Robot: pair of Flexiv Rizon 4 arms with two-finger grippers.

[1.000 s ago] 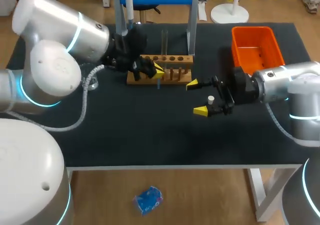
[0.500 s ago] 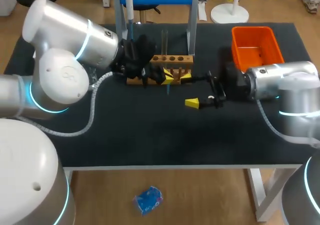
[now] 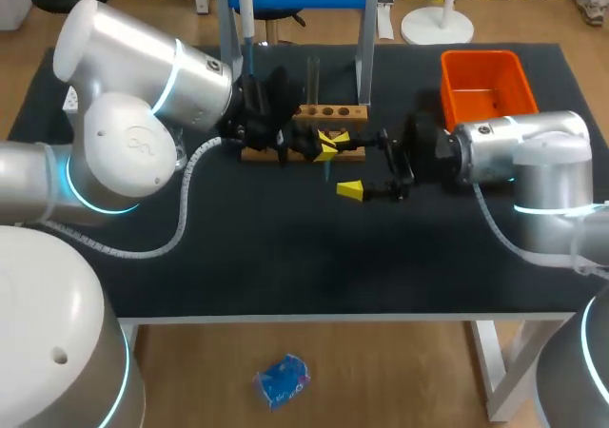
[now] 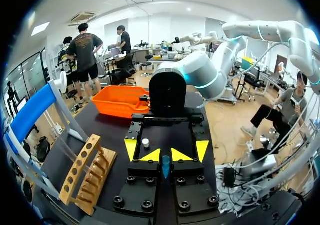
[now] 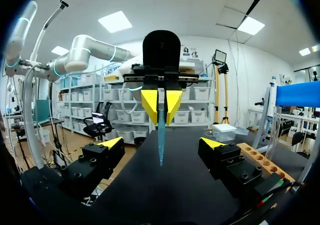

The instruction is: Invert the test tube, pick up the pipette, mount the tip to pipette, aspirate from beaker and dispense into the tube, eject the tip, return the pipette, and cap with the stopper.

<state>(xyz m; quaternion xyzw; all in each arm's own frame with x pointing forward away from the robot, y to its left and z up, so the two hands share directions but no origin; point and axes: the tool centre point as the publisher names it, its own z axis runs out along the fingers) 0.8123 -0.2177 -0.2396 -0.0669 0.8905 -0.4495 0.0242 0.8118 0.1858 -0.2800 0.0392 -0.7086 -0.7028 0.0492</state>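
Right wrist view: the pipette tip (image 5: pixel 160 130) was clamped in the left gripper (image 5: pixel 161 105), hanging tip-down between the spread fingers of the right gripper (image 5: pixel 161 143). Next, the pipette tip would have to be pinched by the right gripper before release.

Black over the table (image 3: pixel 285 266), bright orange on the bin (image 3: pixel 481 86), pale tan wood on the rack (image 3: pixel 328 114), see-through blue on the pipette tip, white on the stopper (image 4: pixel 145 143), yellow tips on the black left gripper (image 4: pixel 163 156) and right gripper (image 5: pixel 161 143), silver-white with glowing cyan rings on the left arm (image 3: pixel 124 114) and right arm (image 3: pixel 519 152).
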